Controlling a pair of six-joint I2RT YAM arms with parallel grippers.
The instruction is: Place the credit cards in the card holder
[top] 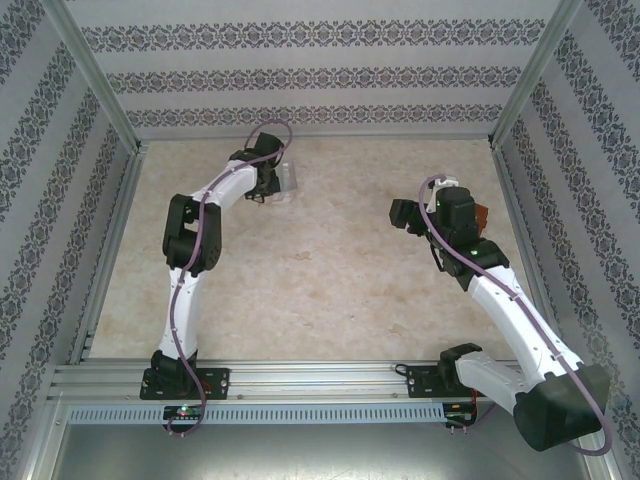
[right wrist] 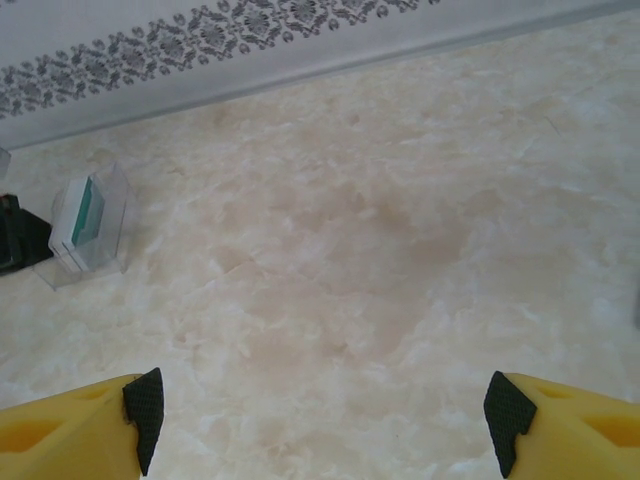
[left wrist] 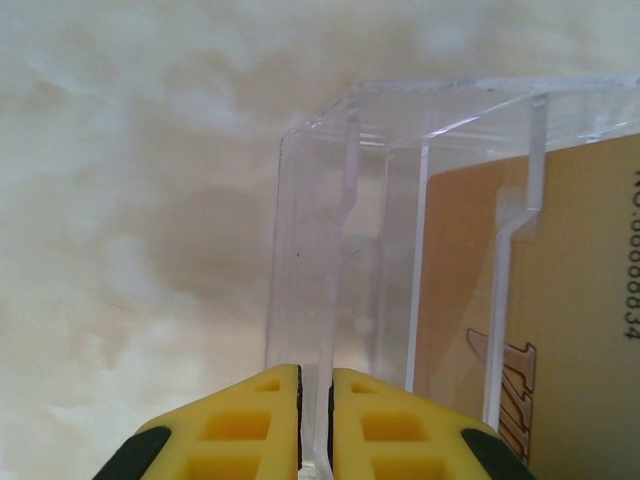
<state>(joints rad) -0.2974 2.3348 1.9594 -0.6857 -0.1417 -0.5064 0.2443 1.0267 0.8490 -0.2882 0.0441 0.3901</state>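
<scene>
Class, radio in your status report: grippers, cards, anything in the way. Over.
Left gripper shut on clear box wall. Right gripper open above table. Orange card inside box; orange-brown cards by right arm.

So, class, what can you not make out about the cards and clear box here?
1. Top external: the orange-brown cards are mostly hidden behind the right arm; how many, unclear.
2. Left wrist: the yellow-orange card in the clear box is cut off by the right edge; its print is incomplete.
3. Right wrist: the clear box is too small to count cards.
</scene>
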